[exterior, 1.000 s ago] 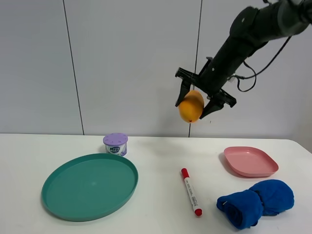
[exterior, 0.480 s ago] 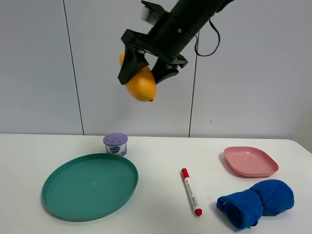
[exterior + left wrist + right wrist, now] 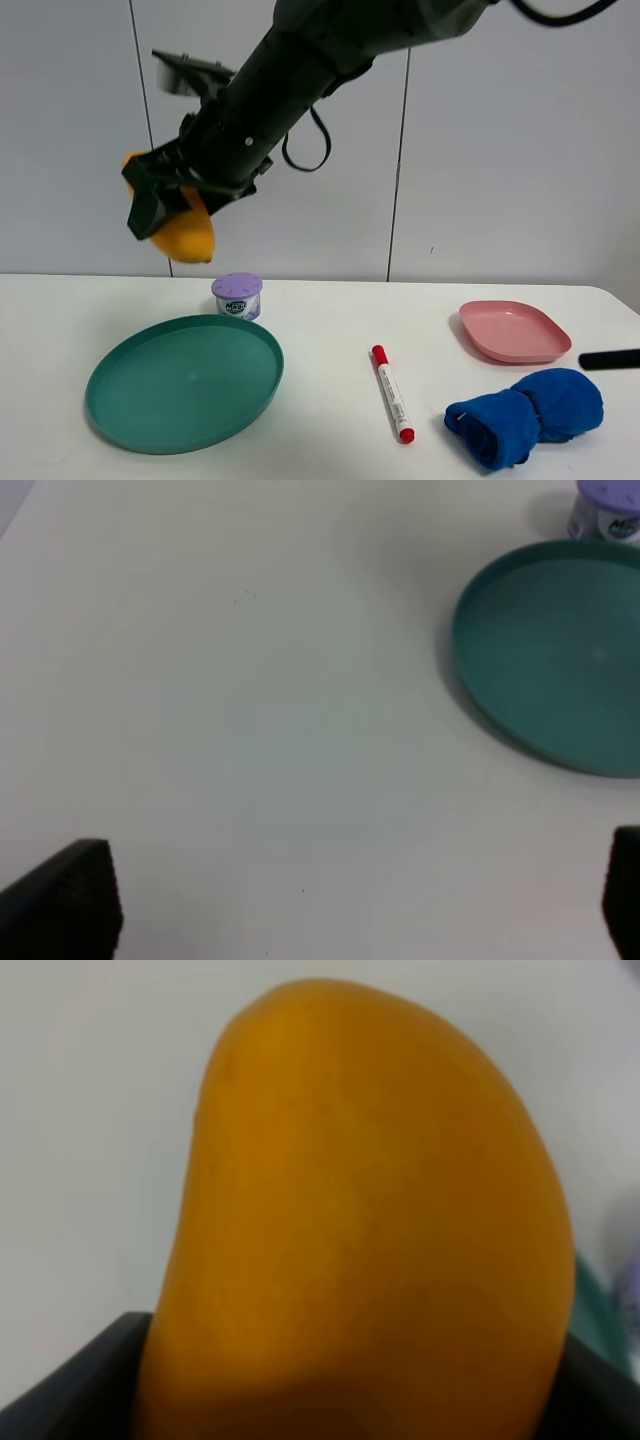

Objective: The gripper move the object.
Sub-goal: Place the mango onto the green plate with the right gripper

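The black claw gripper (image 3: 175,208) on the dark right arm reaches across to the left of the exterior view. It is shut on the orange-yellow mango (image 3: 186,236) and holds it high in the air, above the far left part of the teal plate (image 3: 130,410). In the right wrist view the mango (image 3: 370,1220) fills the picture, with dark fingers (image 3: 80,1385) at its sides. My left gripper (image 3: 340,900) is open and empty over bare white table, its fingertips (image 3: 65,895) wide apart, left of the plate (image 3: 520,680).
A purple-lidded can (image 3: 237,296) stands behind the plate. A red-capped marker (image 3: 392,392), a pink dish (image 3: 540,350) and a blue rolled cloth (image 3: 525,415) lie on the right. A dark bar (image 3: 610,360) juts in at the right edge.
The right arm has swung the held mango from the upper right, past the middle, to the left and lower, now above the teal plate's far side. A dark bar appeared at the right edge.
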